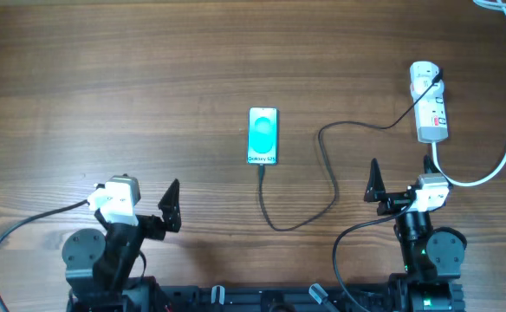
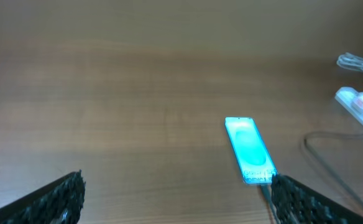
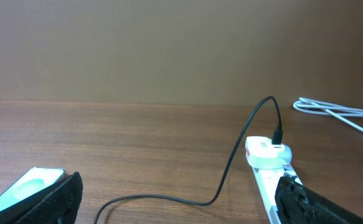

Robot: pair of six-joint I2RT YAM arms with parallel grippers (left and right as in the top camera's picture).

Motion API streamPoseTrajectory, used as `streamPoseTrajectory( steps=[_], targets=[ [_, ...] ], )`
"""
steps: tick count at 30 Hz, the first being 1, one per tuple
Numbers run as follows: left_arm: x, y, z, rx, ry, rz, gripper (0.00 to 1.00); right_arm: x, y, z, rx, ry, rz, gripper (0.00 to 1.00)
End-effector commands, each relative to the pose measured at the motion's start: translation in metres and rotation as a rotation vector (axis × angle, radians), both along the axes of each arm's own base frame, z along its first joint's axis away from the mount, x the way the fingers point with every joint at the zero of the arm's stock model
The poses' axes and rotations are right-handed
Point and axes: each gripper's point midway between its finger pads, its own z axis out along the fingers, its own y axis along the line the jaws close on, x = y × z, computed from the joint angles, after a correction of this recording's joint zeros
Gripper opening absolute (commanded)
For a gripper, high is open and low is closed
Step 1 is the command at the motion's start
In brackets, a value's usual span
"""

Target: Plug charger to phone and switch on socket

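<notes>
Wooden table before you, your left gripper and right gripper both spread wide — white power strip far right, cyan Galaxy phone mid-table, thin black charger cable looping from strip to phone's near end.

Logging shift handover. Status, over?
Left gripper, right gripper open, empty. Charger reaches phone; socket switch state unclear. Nothing blocking.

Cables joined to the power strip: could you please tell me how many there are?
2. The black charger runs from the socket's far end to the phone; the white cord leaves its near end.
</notes>
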Motion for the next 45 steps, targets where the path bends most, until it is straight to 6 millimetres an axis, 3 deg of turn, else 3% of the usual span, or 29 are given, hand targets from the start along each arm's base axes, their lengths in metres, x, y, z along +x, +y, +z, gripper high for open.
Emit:
streamPoseTrajectory(
  steps=[1, 5, 12, 14, 19, 23, 27, 33, 45],
  targets=[
    [0.005, -0.002, -0.013, 0.009, -0.074, -0.017, 1.0, 0.0, -0.003, 0.001, -0.018, -0.007, -0.013, 1.0],
    [0.013, -0.002, -0.014, 0.016, -0.189, -0.017, 1.0, 0.0, -0.003, 0.001, -0.018, -0.007, -0.013, 1.0],
    [0.025, 0.004, 0.0, -0.011, -0.324, 0.021, 1.0, 0.0, -0.003, 0.001, -0.017, -0.007, -0.013, 1.0],
    [0.029, 0.017, 0.0, -0.07, -0.341, 0.104, 1.0, 0.0, -0.003, 0.001, -0.017, -0.007, -0.013, 1.0],
    [0.035, 0.019, -0.006, -0.084, -0.404, 0.113, 1.0, 0.0, -0.003, 0.001, -0.018, -0.007, -0.013, 1.0],
    [0.036, 0.023, -0.013, -0.08, -0.38, 0.138, 1.0, 0.0, -0.003, 0.001, -0.018, -0.007, -0.013, 1.0],
    [0.036, 0.031, -0.046, -0.038, -0.252, 0.185, 1.0, 0.0, -0.003, 0.001, -0.018, -0.007, -0.013, 1.0],
    [0.036, 0.04, -0.047, 0.099, -0.261, 0.211, 1.0, 0.0, -0.003, 0.001, -0.017, -0.007, -0.013, 1.0],
    [0.036, 0.041, -0.047, 0.1, -0.261, 0.214, 1.0, 0.0, -0.003, 0.001, -0.018, -0.007, -0.013, 1.0]
  ],
)
